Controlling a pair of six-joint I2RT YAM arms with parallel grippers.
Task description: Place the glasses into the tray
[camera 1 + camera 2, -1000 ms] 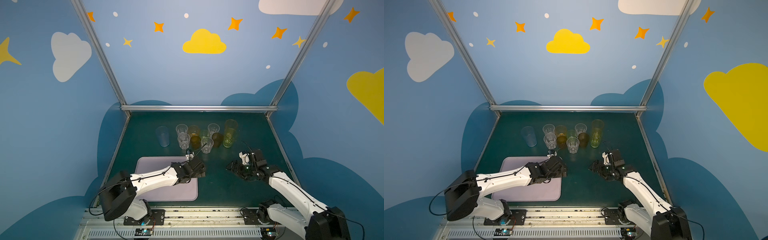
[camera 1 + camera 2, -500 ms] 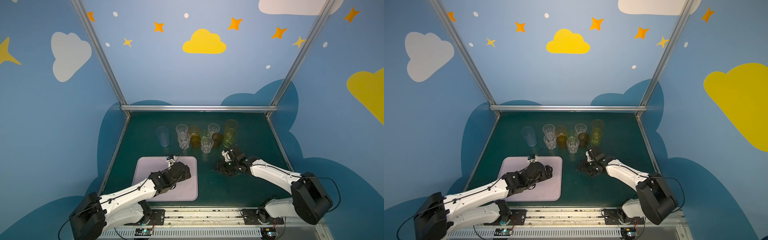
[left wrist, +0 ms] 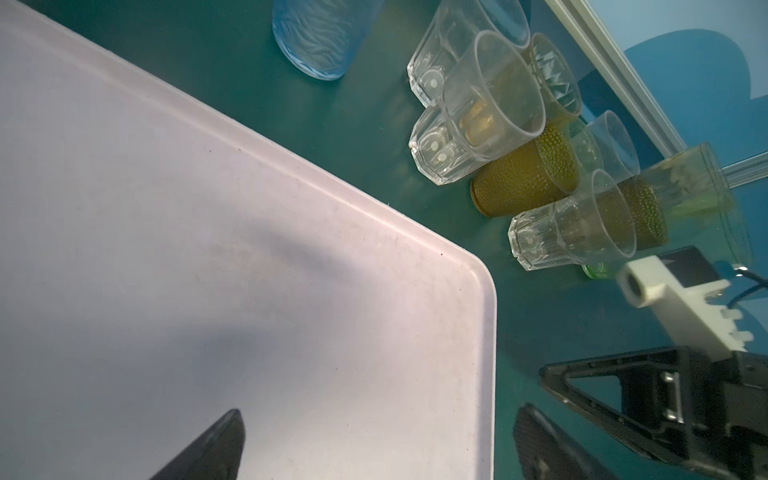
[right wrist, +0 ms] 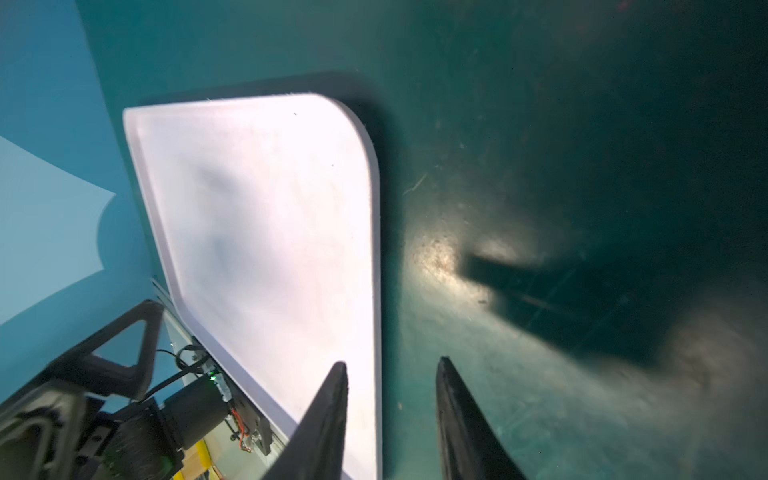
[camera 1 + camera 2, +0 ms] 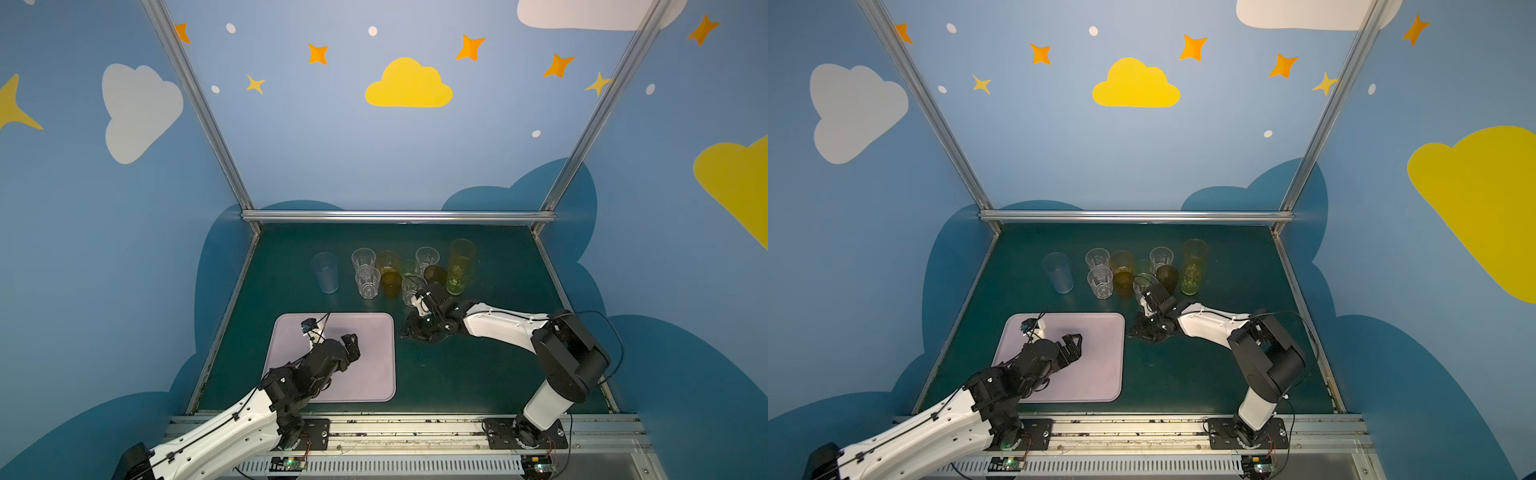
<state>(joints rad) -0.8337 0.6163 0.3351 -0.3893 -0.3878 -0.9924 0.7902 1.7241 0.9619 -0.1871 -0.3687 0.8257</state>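
Fingers (image 3: 216,444) of the left gripper (image 5: 351,338) are spread wide with nothing between them, hanging over the middle of the tray (image 5: 374,382). Those of the right gripper (image 4: 392,361) stand closer together yet parted, and the gap holds nothing. In the right wrist view one lies across the tray's right edge and its mate over the bare tabletop (image 4: 540,166)

Both top views give the right arm whole, but cut off the left arm at the elbow. The left arm (image 5: 232,424) stretches from the near left corner slantwise across the tray. The right arm (image 5: 498,328) rises from the near right, folds sharply at the elbow and runs low and leftward, ending just beside the tray's right edge, close to its far right corner. Whether that gripper touches the tabletop cannot be told

Only the left wrist view brings the glasses (image 3: 490,116) close: clear ones with faceted bases, dimpled amber ones (image 3: 523,183) and a pale blue tall glass (image 3: 320,37). They stand upright and bunched in the far half of the tabletop, between its far edge and the tray's far edge, all clear of the tray. The right wrist view takes in the tray, the green tabletop and part of the left arm
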